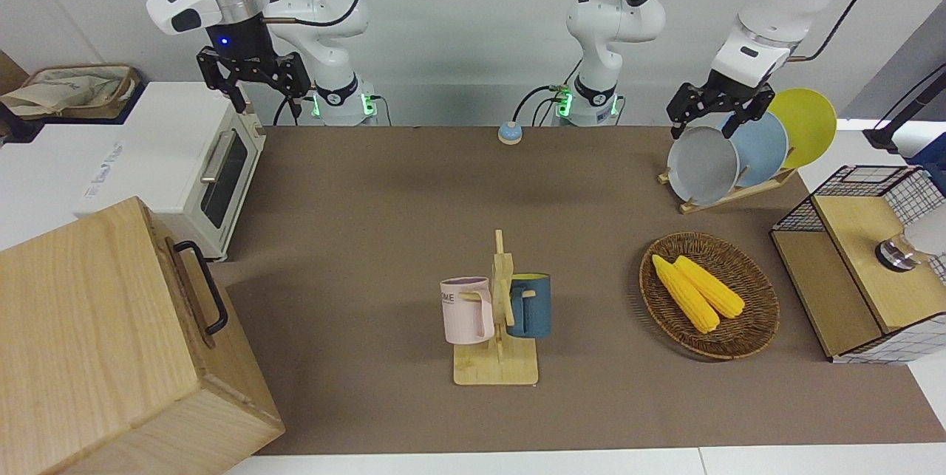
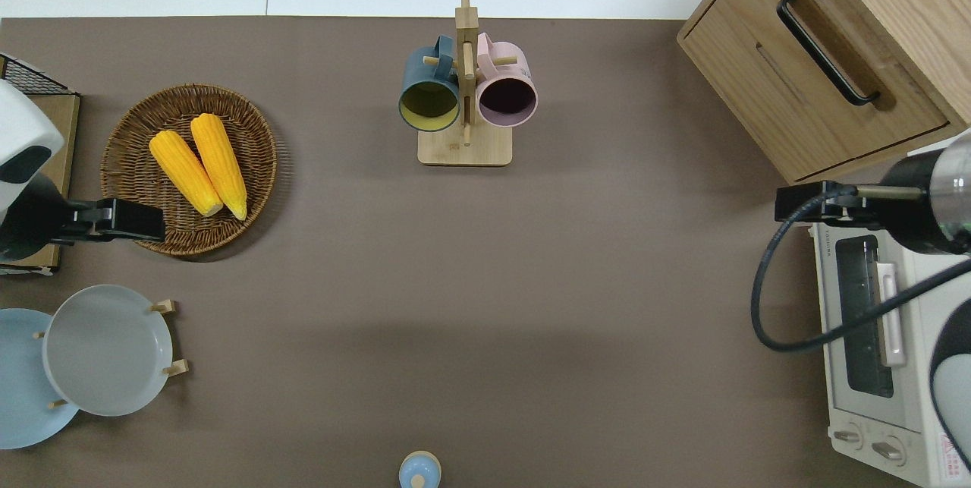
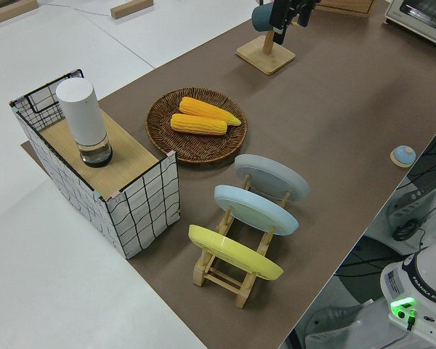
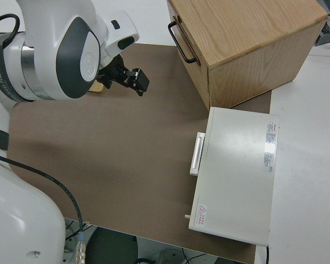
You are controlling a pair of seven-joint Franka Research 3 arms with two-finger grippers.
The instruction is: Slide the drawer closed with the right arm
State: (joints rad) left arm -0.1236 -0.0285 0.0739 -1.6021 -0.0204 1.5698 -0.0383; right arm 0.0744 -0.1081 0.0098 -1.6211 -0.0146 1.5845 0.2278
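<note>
The drawer is in the pale wooden cabinet at the right arm's end of the table. Its front panel sits flush with the cabinet's face. Its black loop handle is free; it also shows in the overhead view and the right side view. My right gripper, blue light on its wrist, is open and empty. It is up in the air over the toaster oven's end nearest the cabinet, apart from the drawer. My left arm is parked, its gripper open.
A white toaster oven stands beside the cabinet, nearer to the robots. A mug rack with two mugs stands mid-table. A wicker basket with corn, a plate rack and a wire-mesh shelf are at the left arm's end.
</note>
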